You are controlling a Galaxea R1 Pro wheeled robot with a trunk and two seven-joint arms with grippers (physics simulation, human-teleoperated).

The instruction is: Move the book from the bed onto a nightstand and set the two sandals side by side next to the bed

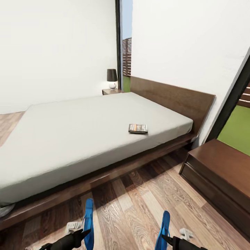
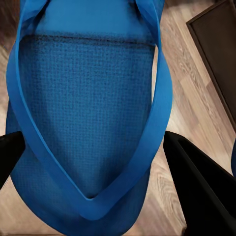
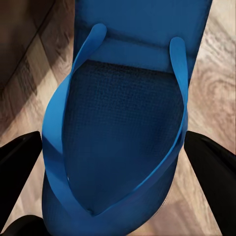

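Note:
The book [image 1: 138, 128] lies flat on the grey mattress of the bed [image 1: 80, 135], near the headboard end and close to the side facing me. Low in the head view, each gripper holds a blue sandal on edge above the wood floor. My left gripper [image 1: 86, 232] is shut on the left sandal [image 1: 89, 217]. My right gripper [image 1: 166, 238] is shut on the right sandal [image 1: 164, 225]. In the left wrist view the sandal [image 2: 88, 108] sits between the black fingers [image 2: 196, 187]. The right wrist view shows the other sandal [image 3: 123, 128] between its fingers [image 3: 211, 167]. One nightstand [image 1: 222, 170] stands at right, another [image 1: 111, 91] beyond the bed.
A dark-shaded lamp [image 1: 111, 79] stands on the far nightstand. A strip of plank floor [image 1: 146, 198] runs between the bed frame and the near nightstand. A black-framed window [image 1: 239, 128] with grass behind is at the right.

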